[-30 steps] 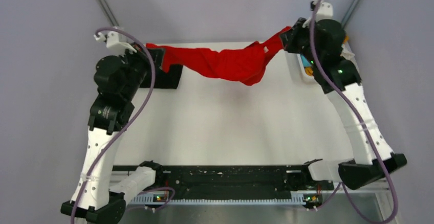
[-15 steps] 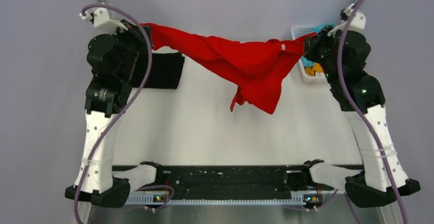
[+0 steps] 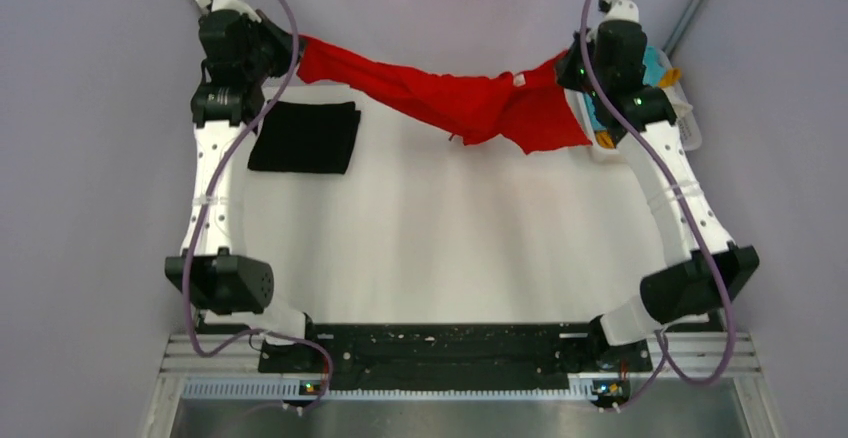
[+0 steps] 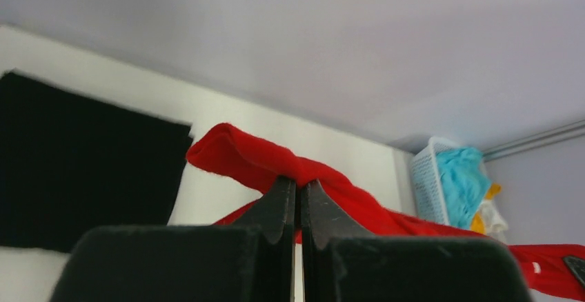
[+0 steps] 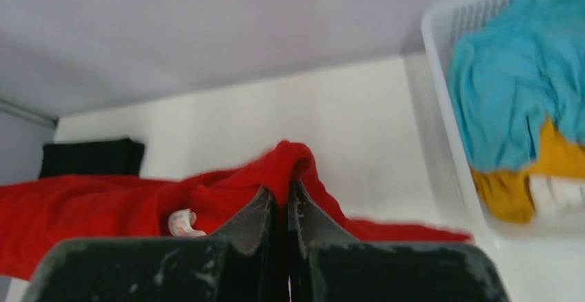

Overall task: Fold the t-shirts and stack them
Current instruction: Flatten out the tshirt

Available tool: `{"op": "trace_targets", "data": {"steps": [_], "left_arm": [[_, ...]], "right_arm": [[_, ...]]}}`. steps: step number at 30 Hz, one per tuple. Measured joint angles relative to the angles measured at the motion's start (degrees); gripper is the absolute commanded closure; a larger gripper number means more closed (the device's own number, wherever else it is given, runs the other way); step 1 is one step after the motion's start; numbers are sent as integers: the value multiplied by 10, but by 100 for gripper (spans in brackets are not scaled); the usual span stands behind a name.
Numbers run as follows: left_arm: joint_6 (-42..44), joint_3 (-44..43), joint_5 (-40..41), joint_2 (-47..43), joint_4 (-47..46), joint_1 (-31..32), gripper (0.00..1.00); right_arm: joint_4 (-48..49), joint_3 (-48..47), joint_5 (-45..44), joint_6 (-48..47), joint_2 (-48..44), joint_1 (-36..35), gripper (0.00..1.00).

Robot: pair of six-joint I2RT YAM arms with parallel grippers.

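Note:
A red t-shirt (image 3: 470, 103) hangs stretched between my two grippers above the far edge of the table. My left gripper (image 3: 296, 53) is shut on its left end (image 4: 262, 160). My right gripper (image 3: 566, 66) is shut on its right end (image 5: 290, 160), near the white neck label (image 5: 183, 223). The shirt sags in the middle and a flap hangs down at the right (image 3: 545, 130). A folded black t-shirt (image 3: 305, 136) lies flat on the table at the far left, also seen in the left wrist view (image 4: 76, 157).
A white basket (image 3: 690, 128) at the far right holds blue and yellow shirts (image 5: 510, 102). The white table (image 3: 440, 248) spreads below the hanging shirt. A black rail (image 3: 450, 343) runs along the near edge.
Both arms have reached further back. The shirt is pulled flatter, and its hanging flap has swung from the middle toward the right, near the basket.

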State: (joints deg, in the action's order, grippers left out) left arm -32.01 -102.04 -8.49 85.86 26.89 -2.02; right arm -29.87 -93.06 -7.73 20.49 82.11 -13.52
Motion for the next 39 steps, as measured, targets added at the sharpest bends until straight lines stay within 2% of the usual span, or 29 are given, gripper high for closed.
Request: {"op": "trace_targets", "data": {"steps": [2, 5, 8, 11, 14, 17, 22, 24, 27, 31, 35, 39], "left_arm": [[-16, -92, -27, 73, 0, -2, 100], [-41, -222, -59, 166, -11, -4, 100], [-54, -263, -71, 192, -17, -6, 100], [-51, -264, -64, 179, -17, -6, 100], [-37, -229, -32, 135, -16, -6, 100], [-22, -140, 16, 54, -25, -7, 100], [-6, 44, 80, -119, -35, -7, 100], [-2, 80, 91, -165, -38, -7, 100], [4, 92, 98, -198, -41, -8, 100], [7, 68, 89, -179, -46, -8, 100], [7, -22, 66, -83, -40, -8, 100], [7, -78, 36, 23, -15, -10, 100]], "right_arm": [[17, -90, 6, -10, 71, 3, 100], [40, -287, 24, -21, 198, 7, 100], [54, -380, 38, -30, 245, 9, 100], [73, -378, 39, -43, 230, 10, 100], [80, -335, 38, -54, 190, 10, 100], [76, -268, 56, -66, 132, 10, 100], [80, -108, 165, -73, -7, 10, 100], [80, -70, 205, -69, -55, 10, 100], [81, -61, 236, -61, -100, 10, 100], [72, -91, 224, -53, -105, 10, 100], [64, -141, 184, -55, -49, 10, 100], [73, -150, 164, -61, 29, 10, 100]]}}
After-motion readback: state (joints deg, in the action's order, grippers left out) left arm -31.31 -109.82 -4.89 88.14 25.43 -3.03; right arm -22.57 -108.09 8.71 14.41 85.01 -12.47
